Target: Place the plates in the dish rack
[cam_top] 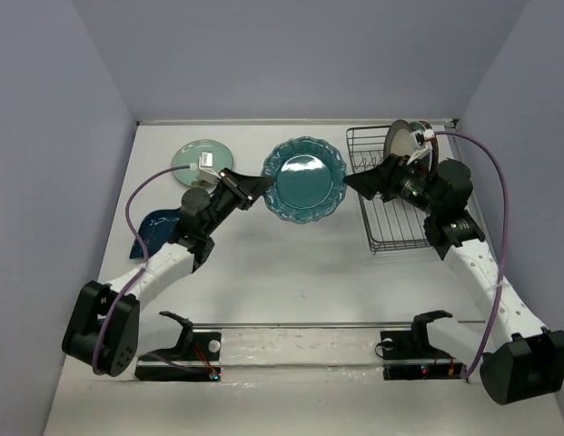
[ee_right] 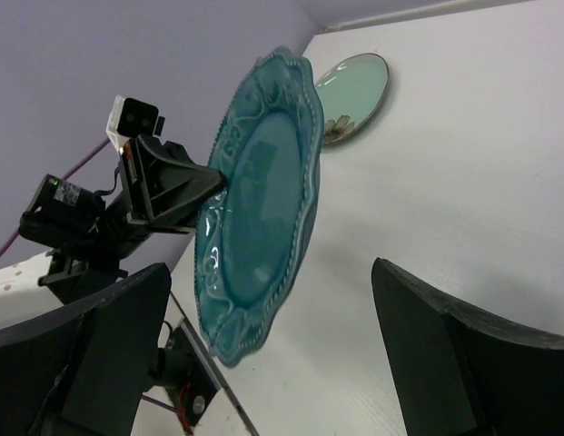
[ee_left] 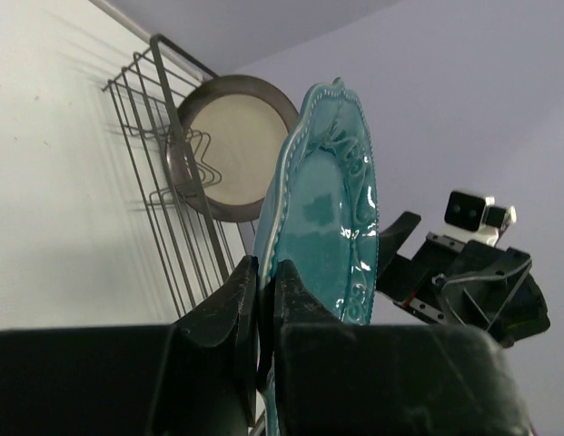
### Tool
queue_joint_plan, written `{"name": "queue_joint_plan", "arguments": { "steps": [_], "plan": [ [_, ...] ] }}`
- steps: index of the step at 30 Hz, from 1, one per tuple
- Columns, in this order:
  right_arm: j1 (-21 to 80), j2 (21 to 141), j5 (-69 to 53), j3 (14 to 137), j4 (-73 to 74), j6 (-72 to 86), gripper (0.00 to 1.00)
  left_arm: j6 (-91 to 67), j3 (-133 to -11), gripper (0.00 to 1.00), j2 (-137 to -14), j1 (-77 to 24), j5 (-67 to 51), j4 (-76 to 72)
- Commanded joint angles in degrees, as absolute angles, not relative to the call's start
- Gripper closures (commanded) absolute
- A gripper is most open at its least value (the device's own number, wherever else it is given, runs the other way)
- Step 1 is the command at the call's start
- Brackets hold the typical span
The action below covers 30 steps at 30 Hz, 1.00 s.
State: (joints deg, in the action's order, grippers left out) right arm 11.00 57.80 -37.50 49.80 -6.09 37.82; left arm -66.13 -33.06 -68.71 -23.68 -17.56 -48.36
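My left gripper [cam_top: 268, 184] is shut on the rim of a scalloped teal plate [cam_top: 304, 179], which it holds on edge above the table's middle. In the left wrist view the left gripper [ee_left: 263, 300] pinches the teal plate [ee_left: 327, 209] at its lower edge. Facing the plate from the right, my right gripper [cam_top: 352, 182] stands wide open and apart from it; the teal plate [ee_right: 263, 200] shows beyond the right gripper [ee_right: 282, 354]. The black wire dish rack [cam_top: 371, 238] sits at the back right. A cream plate with a brown rim [cam_top: 404, 141] stands at its far end.
A mint green plate [cam_top: 202, 157] lies flat at the back left. A dark blue plate [cam_top: 153, 229] lies near the left wall, partly under my left arm. The rack [ee_left: 183, 168] and cream plate [ee_left: 232, 150] stand to the right of the teal plate.
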Motion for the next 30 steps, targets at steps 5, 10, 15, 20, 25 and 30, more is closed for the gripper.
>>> {"name": "queue_joint_plan", "arguments": {
  "steps": [5, 10, 15, 20, 25, 30],
  "plan": [
    [14.32, 63.37, -39.11, 49.92, -13.27, 40.52, 0.05, -66.45, -38.23, 0.94, -68.82, -28.56, -21.01, -60.38],
    [14.85, 63.11, -38.32, 50.01, -14.15, 40.52, 0.63, -65.57, -38.23, 0.94, -68.38, -29.18, -21.71, -59.68],
    [14.85, 63.71, -37.44, 51.06, -9.78, 38.06, 0.91, -61.27, -38.14, 0.94, -65.66, -29.53, -20.4, -56.7],
    [14.85, 63.2, -35.69, 51.5, -7.74, 36.04, 0.93, -58.54, -39.98, 0.88, -64.78, -29.79, -21.0, -52.48],
    [14.24, 63.1, -28.92, 55.45, -4.84, 33.75, 0.93, -54.5, -41.66, 0.18, -64.16, -29.79, -20.83, -43.08],
    [10.03, 65.3, -27.25, 63.78, -2.73, 32.61, 0.93, -50.72, -40.44, 0.01, -61.97, -29.45, -18.2, -36.57]
  ]
}}
